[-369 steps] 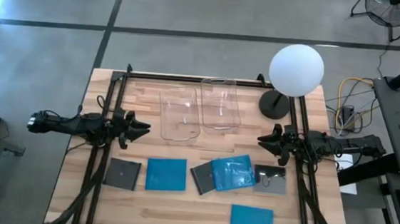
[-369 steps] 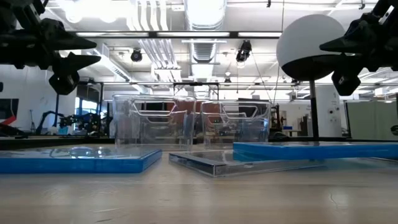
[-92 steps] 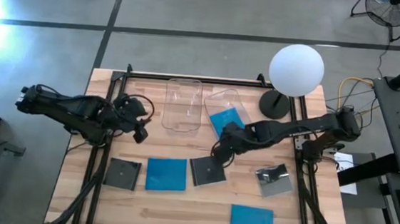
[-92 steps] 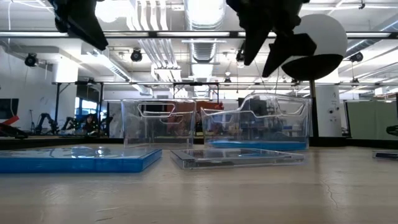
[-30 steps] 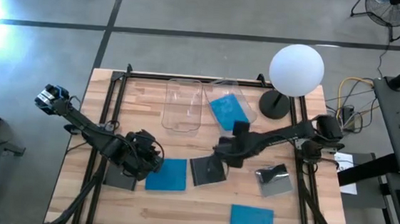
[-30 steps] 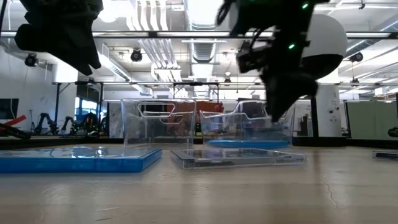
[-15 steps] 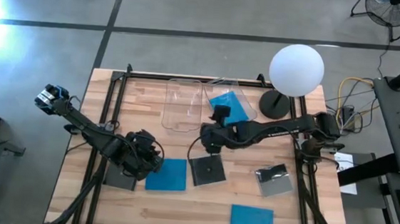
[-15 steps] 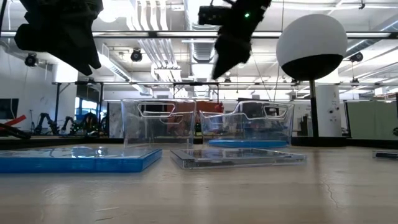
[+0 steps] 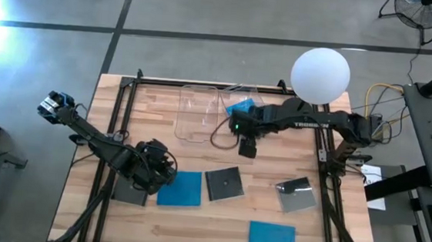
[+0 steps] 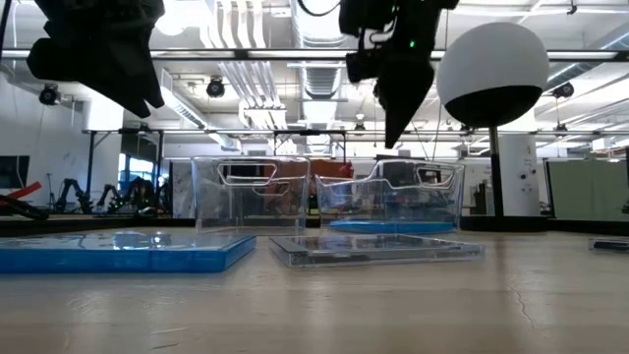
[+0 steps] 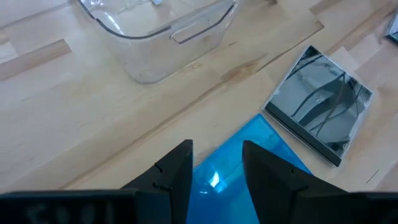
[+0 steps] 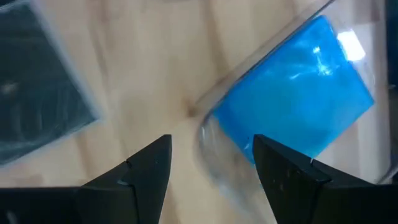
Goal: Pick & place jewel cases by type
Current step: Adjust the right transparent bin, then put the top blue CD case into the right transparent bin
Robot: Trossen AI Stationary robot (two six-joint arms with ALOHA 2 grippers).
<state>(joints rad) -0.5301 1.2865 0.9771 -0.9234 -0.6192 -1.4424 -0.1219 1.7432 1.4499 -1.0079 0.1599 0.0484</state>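
- Currently one blue jewel case [image 9: 241, 107] lies in the right-hand clear bin [image 9: 242, 102], presumably the blue pile's home; the left bin [image 9: 197, 116] holds nothing.
- On my worktop [image 9: 192, 227] remain two blue cases [image 9: 180, 188], [image 9: 271, 240] and three dark ones [image 9: 225, 184], [image 9: 296, 193].
- My left claw [image 11: 216, 163] hangs open at the edge of a blue case, hiding the leftmost dark case.
- My right claw [image 12: 210, 154], open and empty, hovers by the filled bin.

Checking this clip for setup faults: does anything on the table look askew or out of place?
The right bin, holding one blue case, sits skewed, no longer square with the empty left bin. In the low view its base sits flat on the table. The right gripper hangs open just in front of it. The cases left on the table lie flat.
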